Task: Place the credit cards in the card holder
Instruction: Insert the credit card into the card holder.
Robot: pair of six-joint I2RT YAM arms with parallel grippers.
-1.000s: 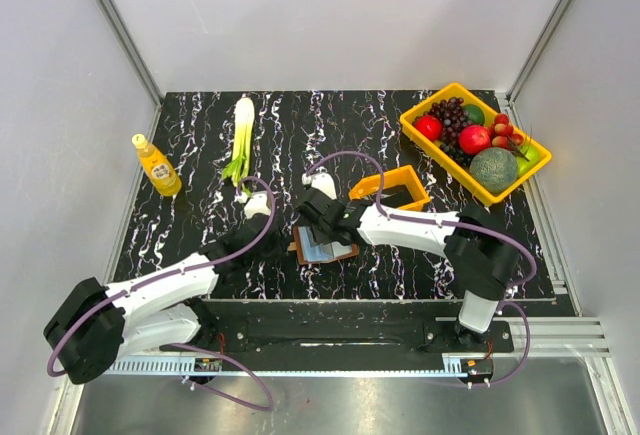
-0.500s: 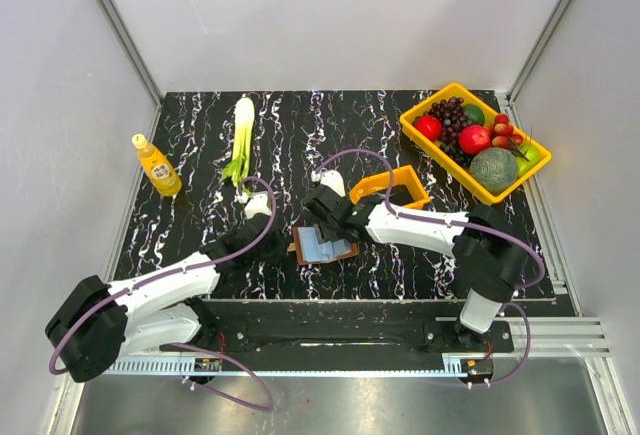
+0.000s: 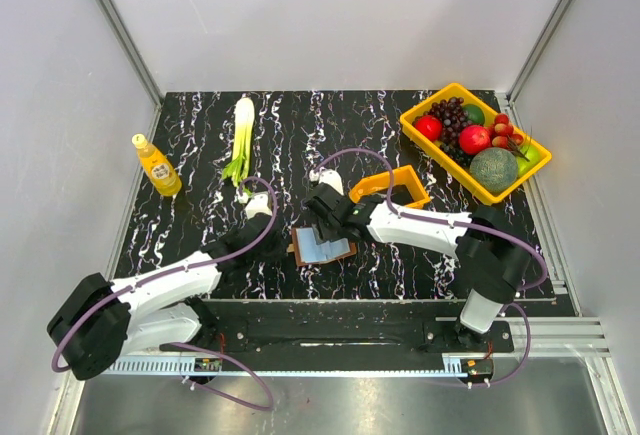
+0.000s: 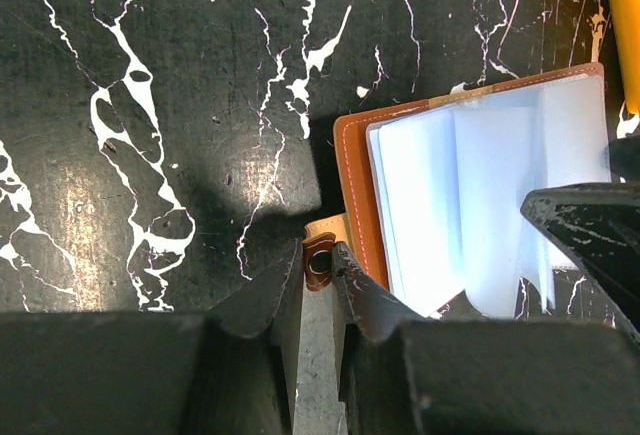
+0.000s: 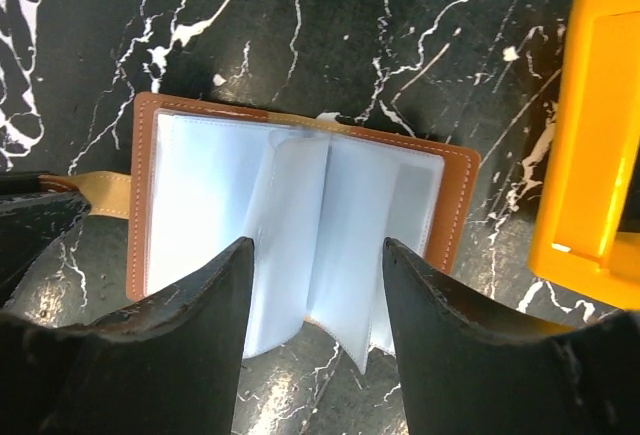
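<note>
The card holder (image 3: 302, 252) lies open on the black marbled table, brown leather rim (image 5: 456, 205) around pale blue leaves (image 5: 210, 205). I cannot tell credit cards from sleeves among them; a greyer rectangle (image 5: 410, 205) shows in the right-hand leaf. My left gripper (image 4: 318, 255) is shut on the holder's snap tab at its left edge (image 4: 352, 195); in the top view it (image 3: 287, 247) sits just left of the holder. My right gripper (image 5: 318, 245) hovers open over the leaves with nothing between its fingers, at the holder's far side (image 3: 326, 223).
A small orange bin (image 3: 395, 187) stands right behind the right gripper, seen at the right edge (image 5: 590, 135) of the right wrist view. A yellow tray (image 3: 455, 88) of fruit sits back right, a leek (image 3: 243, 130) back centre, a yellow bottle (image 3: 157, 165) far left.
The right gripper has shifted slightly right and back, baring more of the holder's pale leaves. The left gripper keeps its hold on the tab.
</note>
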